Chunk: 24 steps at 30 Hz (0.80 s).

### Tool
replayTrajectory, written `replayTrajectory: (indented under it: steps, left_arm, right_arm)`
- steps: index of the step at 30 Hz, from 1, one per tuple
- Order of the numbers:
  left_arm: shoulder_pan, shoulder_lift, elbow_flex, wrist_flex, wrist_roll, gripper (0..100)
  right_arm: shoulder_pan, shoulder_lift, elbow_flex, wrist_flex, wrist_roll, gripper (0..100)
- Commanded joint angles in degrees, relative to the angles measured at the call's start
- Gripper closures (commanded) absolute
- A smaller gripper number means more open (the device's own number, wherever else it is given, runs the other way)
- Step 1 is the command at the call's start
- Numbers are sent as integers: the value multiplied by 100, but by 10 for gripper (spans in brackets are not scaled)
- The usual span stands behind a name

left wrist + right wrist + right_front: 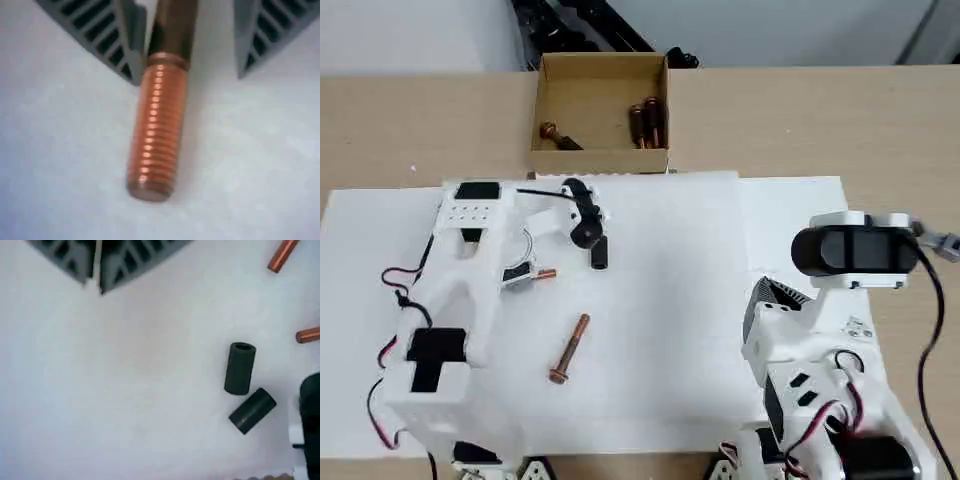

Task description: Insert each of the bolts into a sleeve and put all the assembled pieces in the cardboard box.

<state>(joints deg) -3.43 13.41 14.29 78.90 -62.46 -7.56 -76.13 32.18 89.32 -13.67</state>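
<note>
L pincer (pixel 186 77) spread either side of bolt (pixel 155 135), one jaw touching; R pincer (pixel 95 285) pressed together.

Coppery metal, matt black sleeves, plain card and plastic.

We see the bolt (pixel 156 135) as copper-coloured metal, its threads glossy and ridged, its shank smoother and darker. The sleeves (pixel 240 367) look matt black and smooth; plastic or rubber, we cannot tell. The left claw (pixel 187 70) and right claw (pixel 96 284) are dull grey ribbed plastic, and the arm shells (pixel 460 290) are smooth white plastic. The cardboard box (pixel 602 160) is raw brown card, matt. The white sheet (pixel 670 300) is matt and faintly grainy, lying on a pale wood-look worktop (pixel 420 120).
</note>
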Motion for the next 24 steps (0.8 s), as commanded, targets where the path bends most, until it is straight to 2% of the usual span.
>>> replayTrajectory:
  steps: [1,3,8,10,16,21,24]
  left_arm:
    - [26,-79,-593,1029,396,865]
    - [26,-88,-1077,1503,765,881]
    - [35,-88,-2229,2154,2444,904]
    - [35,-88,-2308,2154,3323,904]
    - [-220,-26,-1903,2154,6778,904]
    - [-220,-18,-1552,2048,8932,904]
    - [-220,-18,-1543,2048,9908,904]
  right_arm:
    - [66,31,0,-66,62,991]
    - [66,22,0,-66,62,991]
    - [57,4,0,-66,35,991]
    - [57,4,0,-66,35,991]
    - [57,-4,0,-57,35,991]
    - [31,-4,9,-57,35,991]
    - [31,-4,9,-57,35,991]
